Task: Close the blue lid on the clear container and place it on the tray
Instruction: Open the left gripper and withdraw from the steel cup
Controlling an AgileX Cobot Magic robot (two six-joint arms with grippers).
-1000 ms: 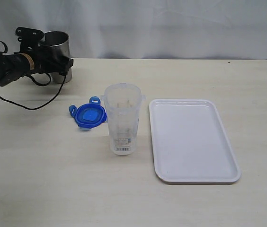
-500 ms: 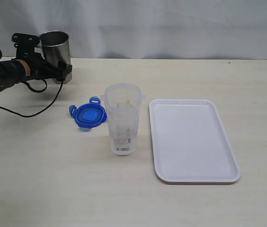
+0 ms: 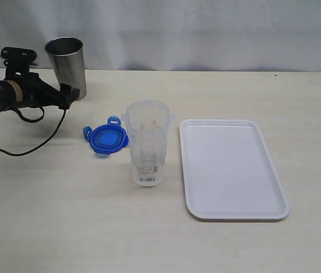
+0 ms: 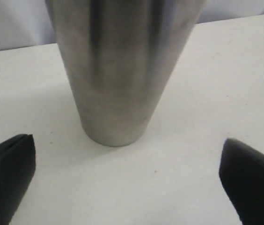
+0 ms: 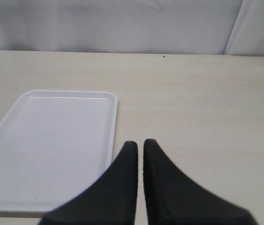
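A pale, wood-grained table (image 3: 234, 244) is seen, backed by a white cloth. At its far left, a steel cup (image 3: 66, 62) is stood upright. Left of the middle, a blue lid (image 3: 108, 139) is laid flat with its flaps spread outward. A clear container (image 3: 147, 145) is stood upright and uncapped just to its right; whether the two touch cannot be told. A white tray (image 3: 231, 170) is set flat near the container's right side, a narrow gap being left between them. A black cable (image 3: 12, 152) is looped over the surface at the left.

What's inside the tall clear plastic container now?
Nothing shows inside the tall clear plastic container; its white label hides a little near the base. The round blue lid lies beside it, not on it.
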